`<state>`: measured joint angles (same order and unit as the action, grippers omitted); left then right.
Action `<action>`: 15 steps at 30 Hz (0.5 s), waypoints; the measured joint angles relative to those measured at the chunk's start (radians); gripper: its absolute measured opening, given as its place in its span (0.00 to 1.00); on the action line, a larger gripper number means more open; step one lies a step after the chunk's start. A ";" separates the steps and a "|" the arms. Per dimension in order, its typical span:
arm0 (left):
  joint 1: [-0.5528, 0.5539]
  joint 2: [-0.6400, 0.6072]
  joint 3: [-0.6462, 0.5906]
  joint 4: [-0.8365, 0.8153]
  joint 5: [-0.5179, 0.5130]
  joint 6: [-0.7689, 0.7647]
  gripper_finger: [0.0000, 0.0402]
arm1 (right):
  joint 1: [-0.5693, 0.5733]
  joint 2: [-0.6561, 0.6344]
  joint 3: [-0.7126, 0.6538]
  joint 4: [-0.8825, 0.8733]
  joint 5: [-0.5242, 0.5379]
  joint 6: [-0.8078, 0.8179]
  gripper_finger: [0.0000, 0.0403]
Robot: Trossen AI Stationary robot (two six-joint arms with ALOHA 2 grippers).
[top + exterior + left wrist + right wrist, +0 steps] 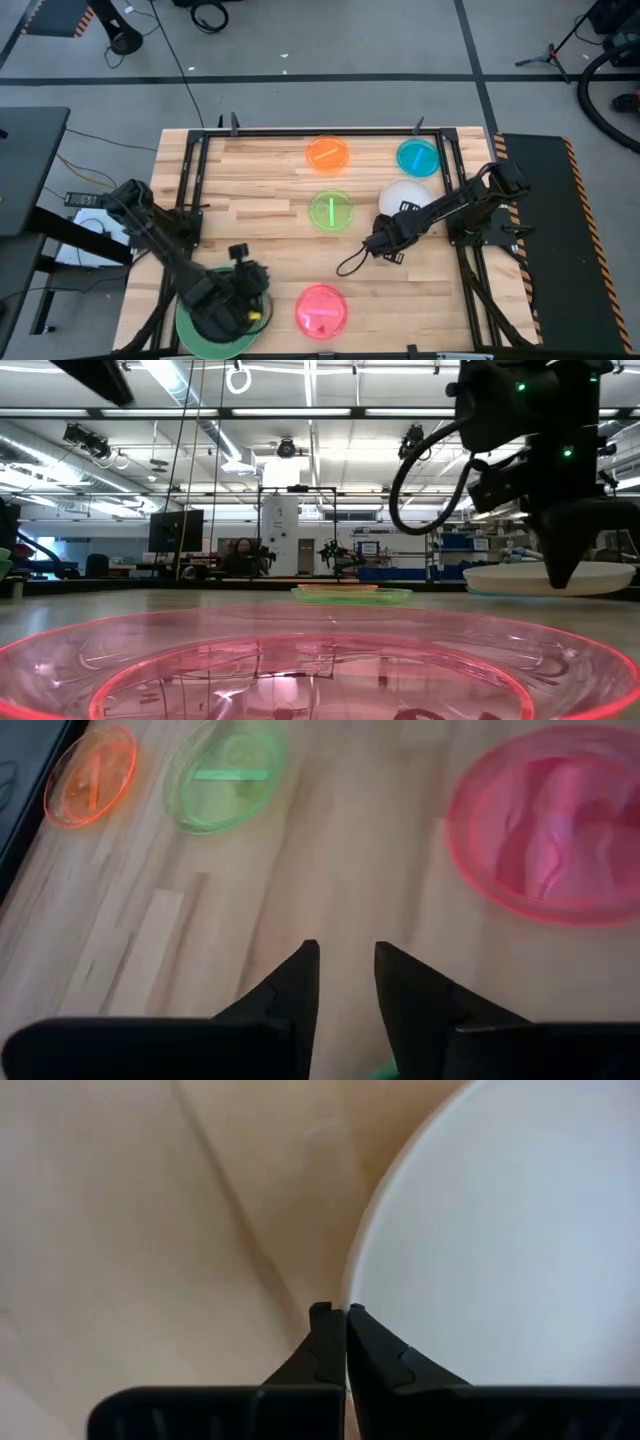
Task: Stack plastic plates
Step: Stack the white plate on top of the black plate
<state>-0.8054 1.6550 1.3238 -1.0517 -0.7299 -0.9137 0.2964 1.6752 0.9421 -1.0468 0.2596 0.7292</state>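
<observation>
My right gripper (346,1312) is shut at the near-left rim of the white plate (404,193), which lies at the table's right beside the cyan plate (418,157). My left gripper (347,960) is open and touches nothing. It hovers over bare wood at the near-left corner, above a large green plate (200,338) that the arm partly hides. The orange plate (328,153), lime plate (330,211) and pink plate (322,310) lie flat in a row down the table's middle. No purple plate shows. My right gripper pinches the white plate's rim (352,1285) between its two fingers, coming from above and pointing down. The fingertips (325,1320) meet right at the edge. In the low view the plate (500,578) sits about level, close to the table.
The pink plate (300,670) fills the foreground of the low view. Black frame rails (190,180) run along the table's left and right sides. Bare wood lies between the pink plate and the right arm. A person sits far off in the room behind.
</observation>
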 joint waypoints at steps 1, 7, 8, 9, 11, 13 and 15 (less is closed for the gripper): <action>0.019 0.000 -0.021 0.029 -0.002 0.023 0.27 | 0.013 0.000 0.000 0.000 0.001 -0.001 0.01; 0.124 0.000 -0.166 0.197 0.013 0.144 0.27 | 0.166 0.000 0.043 0.040 0.028 -0.237 0.01; 0.138 0.000 -0.186 0.222 0.019 0.169 0.27 | 0.192 0.000 0.059 0.038 0.044 -0.266 0.01; 0.150 0.000 -0.205 0.249 0.025 0.194 0.27 | 0.214 0.000 0.078 0.034 0.057 -0.290 0.01; 0.170 0.000 -0.237 0.306 0.027 0.245 0.27 | 0.253 0.000 0.119 0.035 0.069 -0.350 0.00; 0.186 0.000 -0.264 0.379 0.027 0.303 0.27 | 0.286 0.000 0.159 0.040 0.069 -0.425 0.00; 0.196 0.000 -0.279 0.456 0.028 0.382 0.27 | 0.311 0.000 0.196 0.049 0.058 -0.492 0.00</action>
<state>-0.6096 1.6550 1.0452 -0.5954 -0.7023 -0.5315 0.6070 1.6749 1.1382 -0.9980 0.3177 0.2373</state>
